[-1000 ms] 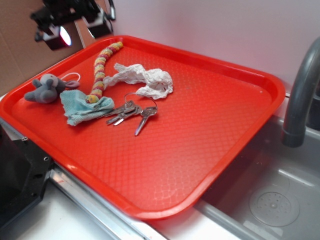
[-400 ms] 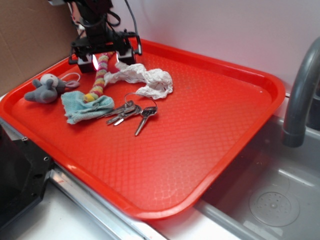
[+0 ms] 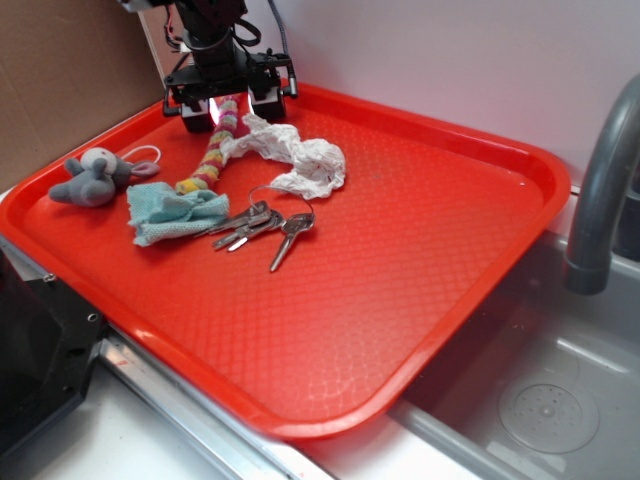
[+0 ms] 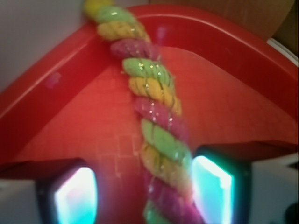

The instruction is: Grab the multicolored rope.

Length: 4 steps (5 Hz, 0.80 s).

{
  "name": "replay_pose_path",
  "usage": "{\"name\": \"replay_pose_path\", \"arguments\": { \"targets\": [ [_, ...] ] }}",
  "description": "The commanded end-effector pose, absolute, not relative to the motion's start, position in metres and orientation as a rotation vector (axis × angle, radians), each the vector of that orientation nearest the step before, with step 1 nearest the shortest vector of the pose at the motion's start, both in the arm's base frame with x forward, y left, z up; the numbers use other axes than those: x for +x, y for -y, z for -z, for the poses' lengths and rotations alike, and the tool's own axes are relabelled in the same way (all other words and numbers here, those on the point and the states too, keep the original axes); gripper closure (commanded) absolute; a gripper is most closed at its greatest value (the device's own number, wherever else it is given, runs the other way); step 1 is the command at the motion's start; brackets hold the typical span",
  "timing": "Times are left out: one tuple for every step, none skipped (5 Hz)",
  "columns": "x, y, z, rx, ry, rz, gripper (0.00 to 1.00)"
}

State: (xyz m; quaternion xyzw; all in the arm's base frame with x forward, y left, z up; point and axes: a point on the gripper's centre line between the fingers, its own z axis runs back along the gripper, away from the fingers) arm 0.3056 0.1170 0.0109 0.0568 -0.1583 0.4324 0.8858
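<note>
Gripper has dropped over the rope's far end on the tray, fingers apart on both sides.

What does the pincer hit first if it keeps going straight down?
The multicolored rope. In the wrist view it runs between the open pincer's two fingers, nearer the right one. Below it is only the red tray. Remaining height is small.

A plain white wall rises behind the setup, with a brown cardboard panel to its left. At right a grey metal sink (round drain visible) sits beneath a dark grey faucet, under even, soft light.
</note>
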Motion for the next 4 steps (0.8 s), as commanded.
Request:
{"name": "replay_pose_path", "arguments": {
  "targets": [
    [0.302, -0.122, -0.016, 0.123, 0.325, -0.923, 1.0],
    [0.298, -0.108, -0.039, 0.149, 0.315, -0.897, 1.0],
    [0.286, -0.085, -0.077, 0.115, 0.287, -0.818, 1.0],
    [0.265, -0.056, -0.108, 0.002, 0.181, -0.612, 1.0]
  ]
}}
